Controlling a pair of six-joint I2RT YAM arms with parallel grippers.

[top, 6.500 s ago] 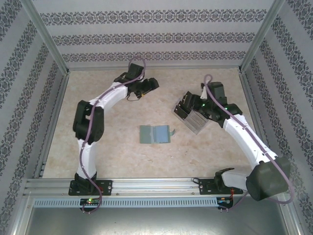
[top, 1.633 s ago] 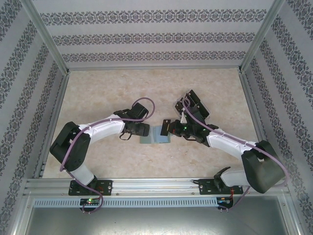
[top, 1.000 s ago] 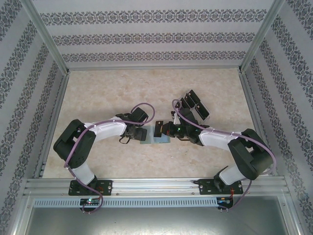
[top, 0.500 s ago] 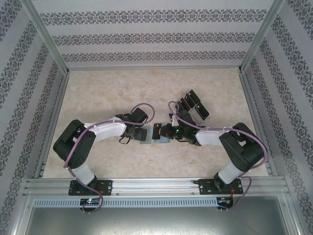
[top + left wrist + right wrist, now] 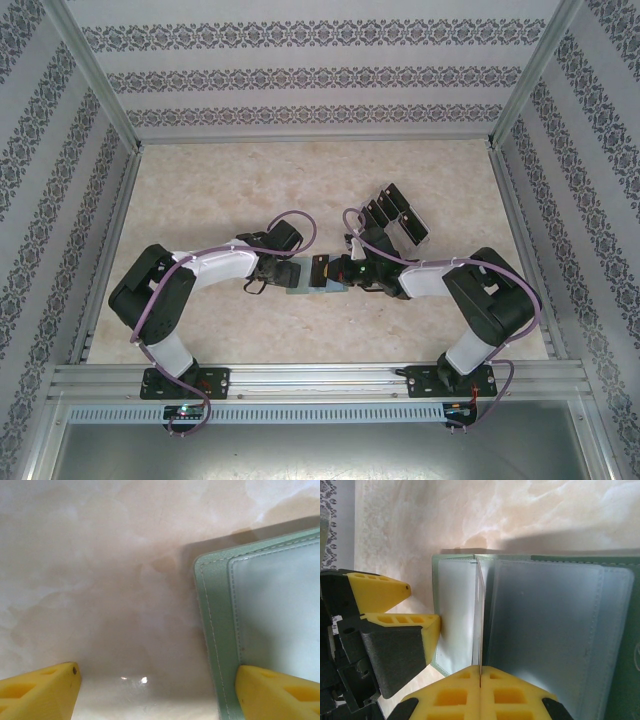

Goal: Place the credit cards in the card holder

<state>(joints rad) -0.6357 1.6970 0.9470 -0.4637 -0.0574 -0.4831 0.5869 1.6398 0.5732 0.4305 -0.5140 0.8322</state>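
The table (image 5: 200, 180) is a pale beige marbled slab, bare over most of its far half and along its left edge. The card holder (image 5: 217, 620) lies opened flat near the middle, a little toward the near edge. A clear plastic rack (image 5: 398, 215) stands right of the middle, seemingly tilted.

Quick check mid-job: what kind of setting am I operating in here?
Probably a staged lab test cell, not a real room: aluminium frame posts, patterned wallpaper panels boxing in a marble-look tabletop, and a mounting rail along the near edge.
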